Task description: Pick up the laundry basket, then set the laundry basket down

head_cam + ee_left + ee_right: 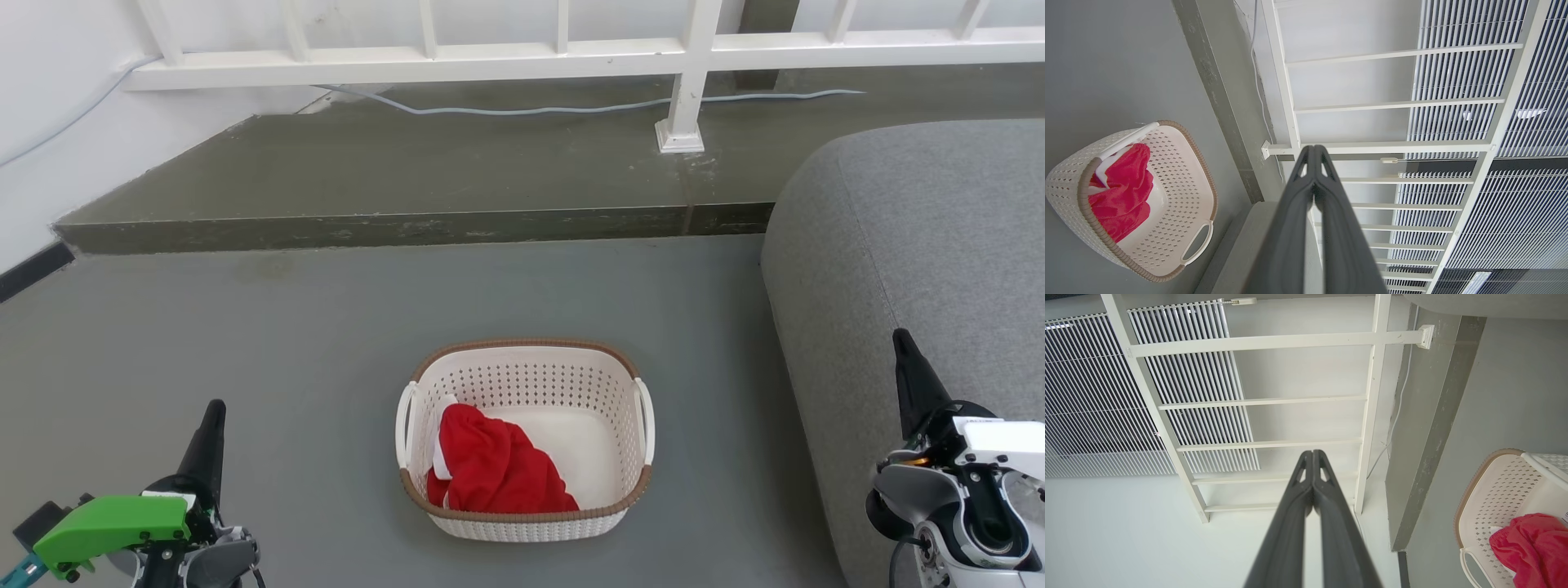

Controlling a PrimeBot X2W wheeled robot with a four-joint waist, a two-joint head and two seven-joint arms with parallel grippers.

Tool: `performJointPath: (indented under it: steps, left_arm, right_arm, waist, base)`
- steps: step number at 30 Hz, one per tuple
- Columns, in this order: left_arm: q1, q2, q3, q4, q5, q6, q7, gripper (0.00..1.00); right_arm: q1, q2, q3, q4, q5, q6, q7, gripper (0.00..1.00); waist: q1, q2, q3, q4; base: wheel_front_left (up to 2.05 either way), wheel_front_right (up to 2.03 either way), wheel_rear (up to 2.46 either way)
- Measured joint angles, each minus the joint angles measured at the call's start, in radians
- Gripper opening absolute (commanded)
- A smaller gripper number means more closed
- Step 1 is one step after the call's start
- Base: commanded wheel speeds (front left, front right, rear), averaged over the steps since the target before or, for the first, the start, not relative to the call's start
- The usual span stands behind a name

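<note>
With both the left gripper [214, 416] and right gripper [902, 347] closed, empty, the cream-white perforated plastic laundry basket [526, 523] sits on grey floor between them; uneven handle grabs could tip its red cloth [498, 469].

The grey floor [245, 343] carries the laundry basket [525, 523], standing upright toward six o'clock in the head view. At three o'clock the grey sofa [922, 269] rests on the same floor, near the basket but apart from it. At twelve o'clock a raised concrete step [408, 175] borders the floor, with a pale cable [571, 109] lying along it.
</note>
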Motion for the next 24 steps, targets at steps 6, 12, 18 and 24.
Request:
performJointPath:
  steps: [6,12,18,24]
  left_arm:
    - [-0.003,0.000,0.001,0.001,-0.001,0.000,0.000,0.00]
    - [-0.003,0.000,0.001,0.001,-0.001,0.000,0.000,0.00]
    - [-0.003,0.000,0.001,0.002,-0.001,0.000,0.000,0.00]
    - [-0.003,0.000,0.002,0.002,-0.001,0.000,0.000,0.00]
  right_arm:
    - [-0.007,0.000,0.000,0.003,0.000,0.000,0.000,0.00]
    - [-0.008,0.000,-0.001,0.005,0.002,0.000,0.000,0.00]
    - [-0.009,0.000,-0.002,0.007,0.002,0.000,0.000,0.00]
    - [-0.009,0.000,-0.002,0.008,0.002,0.000,0.000,0.00]
  waist:
    - [0.0000,0.0000,0.000,0.000]
    - [0.0000,0.0000,0.000,0.000]
    - [0.0000,0.0000,0.000,0.000]
    - [0.0000,0.0000,0.000,0.000]
  base:
    - [0.00,0.00,0.00]
    - [0.00,0.00,0.00]
    - [0.00,0.00,0.00]
    - [0.00,0.00,0.00]
